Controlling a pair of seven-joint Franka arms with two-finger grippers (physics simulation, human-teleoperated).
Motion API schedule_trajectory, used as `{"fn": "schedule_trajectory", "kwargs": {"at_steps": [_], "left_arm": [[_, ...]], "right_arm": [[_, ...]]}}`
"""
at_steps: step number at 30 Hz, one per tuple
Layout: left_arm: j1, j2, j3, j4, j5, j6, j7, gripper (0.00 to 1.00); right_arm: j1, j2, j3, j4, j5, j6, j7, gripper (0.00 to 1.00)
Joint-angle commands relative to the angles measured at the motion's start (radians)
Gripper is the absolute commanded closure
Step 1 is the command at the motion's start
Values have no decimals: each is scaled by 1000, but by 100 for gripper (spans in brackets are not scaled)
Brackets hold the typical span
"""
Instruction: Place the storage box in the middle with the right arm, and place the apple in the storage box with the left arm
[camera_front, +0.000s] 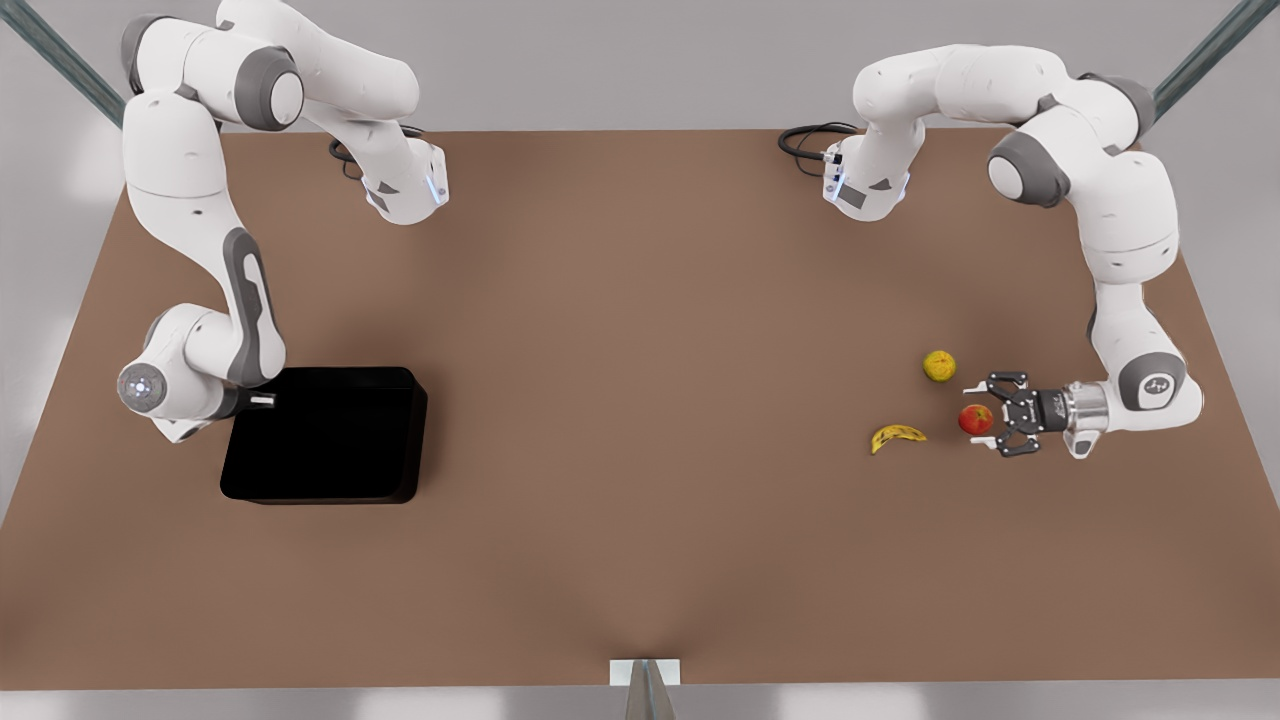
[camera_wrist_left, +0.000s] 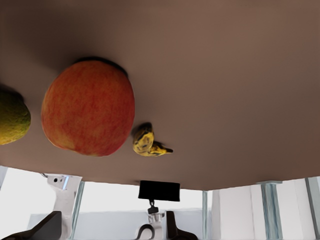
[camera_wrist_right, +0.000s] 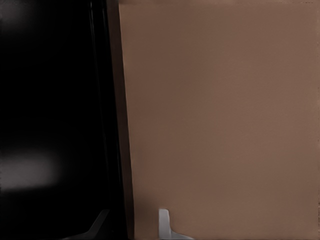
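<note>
The red apple (camera_front: 976, 419) (camera_wrist_left: 87, 107) rests on the brown table at the front view's right. My left gripper (camera_front: 972, 415) is still above it, open, the apple not yet between its fingers. The glossy black storage box (camera_front: 412, 440) (camera_wrist_right: 113, 125) sits at the front view's left. My right gripper (camera_front: 258, 400) (camera_wrist_right: 132, 226) hangs over the box's wall near its far left corner, open, with one finger on the inside and one on the table side. Far off, the left wrist view also catches the box (camera_wrist_left: 159, 190).
A yellow-green round fruit (camera_front: 939, 366) (camera_wrist_left: 11, 117) lies just behind the apple and a small banana (camera_front: 897, 436) (camera_wrist_left: 148, 142) just beside it, toward the table's centre. The brown table (camera_front: 640, 420) stretches wide between box and fruits.
</note>
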Motion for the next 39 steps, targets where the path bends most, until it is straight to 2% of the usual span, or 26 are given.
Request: {"fn": "schedule_trajectory", "kwargs": {"at_steps": [1,2,3,10,19,23,25,28,29,30,31,32,33,36,37,39], "left_arm": [[-1,9,-2,3,14,5,2,0],[0,20,-2,6,12,15,4,0],[0,26,-2,6,8,15,22,0],[8,27,18,0,21,5,97,0],[22,92,18,19,17,38,169,0],[22,104,18,20,15,38,191,0],[22,113,18,20,15,38,206,0],[23,123,18,29,14,38,212,1],[32,127,18,31,14,40,211,4],[35,127,18,31,14,38,211,11],[35,127,18,31,14,38,209,25],[35,127,18,31,14,37,206,43],[37,127,18,31,14,37,205,53],[43,135,18,31,6,38,205,65],[43,135,18,31,6,37,201,77],[43,127,18,74,6,28,168,79]], "right_arm": [[-1,0,0,2,0,-8,-1,72],[0,0,0,3,0,-12,-1,77],[0,1,0,10,0,-20,-1,79],[0,0,0,25,-1,-32,-27,79],[11,-2,12,57,2,-35,-61,79],[29,-3,51,86,5,-35,-79,79],[32,-3,112,112,8,-32,-69,79],[109,0,144,187,58,-34,-69,79],[157,-2,158,200,116,-29,-66,79],[172,9,204,229,152,-32,-64,79],[177,21,241,250,157,-26,-62,79],[178,46,284,299,157,-28,-61,79],[209,73,302,344,158,-22,-59,79],[296,175,379,477,172,-3,2,79],[310,190,411,491,172,3,11,79],[362,242,434,583,172,3,8,79]]}}
